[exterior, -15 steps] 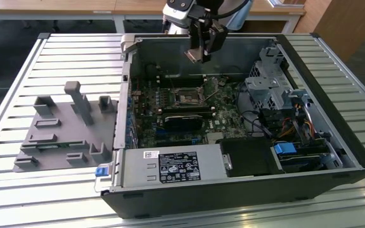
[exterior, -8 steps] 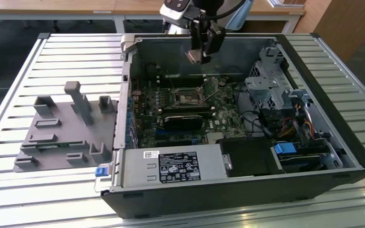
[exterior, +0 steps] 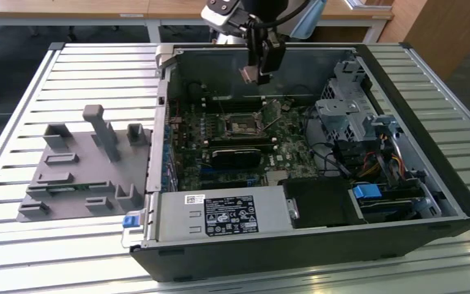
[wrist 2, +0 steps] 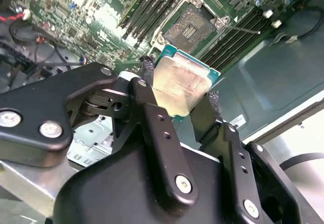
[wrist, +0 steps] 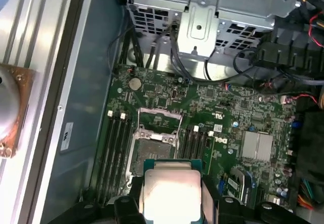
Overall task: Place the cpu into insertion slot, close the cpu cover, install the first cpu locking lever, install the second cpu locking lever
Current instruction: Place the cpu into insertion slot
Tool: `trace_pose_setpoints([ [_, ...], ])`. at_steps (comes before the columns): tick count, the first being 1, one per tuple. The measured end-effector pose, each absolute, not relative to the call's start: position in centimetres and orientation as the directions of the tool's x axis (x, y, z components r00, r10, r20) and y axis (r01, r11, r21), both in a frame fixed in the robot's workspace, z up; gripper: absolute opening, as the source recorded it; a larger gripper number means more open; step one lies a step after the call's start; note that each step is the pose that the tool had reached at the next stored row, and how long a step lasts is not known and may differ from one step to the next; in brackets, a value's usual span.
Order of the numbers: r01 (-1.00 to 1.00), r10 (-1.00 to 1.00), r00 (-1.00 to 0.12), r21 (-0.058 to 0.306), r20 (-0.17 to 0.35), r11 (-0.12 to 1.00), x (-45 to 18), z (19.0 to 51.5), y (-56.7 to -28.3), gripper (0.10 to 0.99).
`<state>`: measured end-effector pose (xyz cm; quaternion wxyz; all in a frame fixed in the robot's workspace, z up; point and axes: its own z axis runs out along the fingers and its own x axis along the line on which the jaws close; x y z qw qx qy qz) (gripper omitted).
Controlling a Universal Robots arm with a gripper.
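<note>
**benchrat:** ok, headcount first, what's the hand doing?

**mossy_42:** One arm (exterior: 227,12) and one gripper (wrist 2: 179,84) with two black fingers (wrist 2: 147,89). They're set wide on one chip (wrist 2: 178,79), pinching it by opposite edges. The pale metal face is turned toward both wrist views, with a thin green rim round it. Nothing else is touching the hand.

**benchrat:** and where's the chip compared to where it goes?

**mossy_42:** Up in the air, well clear of it. In the exterior view it (exterior: 249,75) hangs from the gripper (exterior: 256,75) inside the open case (exterior: 300,251), near the far wall. The one socket (exterior: 241,125) is down on the green board (exterior: 288,131) below it. In the first wrist view the chip (wrist: 171,193) sits between the fingers (wrist: 132,186) just short of the socket (wrist: 152,150).

**benchrat:** cover?

**mossy_42:** One cover (wrist: 160,111), a silvery frame swung open off the socket, so the dark centre (wrist 2: 190,27) is showing. I can make out one thin lever (wrist 2: 243,29) lying out across the memory slots (wrist 2: 238,41) beside it.

**benchrat:** anything outside the box?

**mossy_42:** One grey plastic tray (exterior: 80,171) with pegs and pockets. It's on the slatted table (exterior: 96,67) at the exterior view's left, just beside the case.
</note>
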<state>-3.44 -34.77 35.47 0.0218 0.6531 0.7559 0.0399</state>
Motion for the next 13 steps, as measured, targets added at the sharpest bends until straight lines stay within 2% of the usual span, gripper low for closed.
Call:
trace_pose_setpoints([
  [10,0.994,0.997,-0.074,0.085,0.019,0.072,-3.44,35.23,-34.74,0.537],
  [13,0.996,0.997,-0.07,0.063,0.021,0.069,-3.44,35.06,-34.74,0.537],
])
